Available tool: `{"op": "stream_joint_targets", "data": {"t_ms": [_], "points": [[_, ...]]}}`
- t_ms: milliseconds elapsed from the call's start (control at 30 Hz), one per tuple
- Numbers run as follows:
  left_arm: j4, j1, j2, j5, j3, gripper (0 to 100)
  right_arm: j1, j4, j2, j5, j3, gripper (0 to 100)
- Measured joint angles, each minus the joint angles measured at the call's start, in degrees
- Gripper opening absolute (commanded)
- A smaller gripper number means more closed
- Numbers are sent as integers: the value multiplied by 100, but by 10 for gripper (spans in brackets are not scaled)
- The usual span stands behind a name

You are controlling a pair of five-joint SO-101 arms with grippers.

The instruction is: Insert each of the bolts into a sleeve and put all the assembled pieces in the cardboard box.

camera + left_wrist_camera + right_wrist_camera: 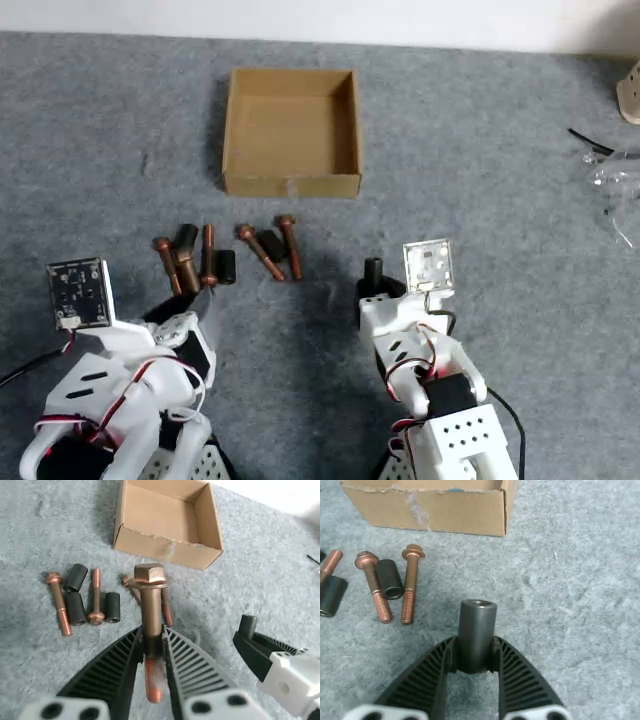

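Left wrist view: I'm clamping bolt (150,595) in left gripper (152,647) | right gripper (475,655) clenching sleeve (477,630) | needing them coaxial for insertion

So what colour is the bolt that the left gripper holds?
Coppery brown. The bolt shows best in the left wrist view.

The grey, felt-like tabletop (500,150) carries an open cardboard box (291,185). Just in front of it, four copper bolts (290,246) and four dark sleeves (225,266) lie mingled in a loose row. Clear plastic scraps (612,178) lie at one edge.
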Motion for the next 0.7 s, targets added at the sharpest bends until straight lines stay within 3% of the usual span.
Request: {"op": "stream_joint_targets", "data": {"t_ms": [167,400,700], "points": [[-466,-9,0,0,0,5,0,0,0,0,0,5],[-624,-730,0,0,0,5,0,0,0,0,0,5],[-1530,-747,44,-211,756,5,0,0,0,0,0,5]]}}
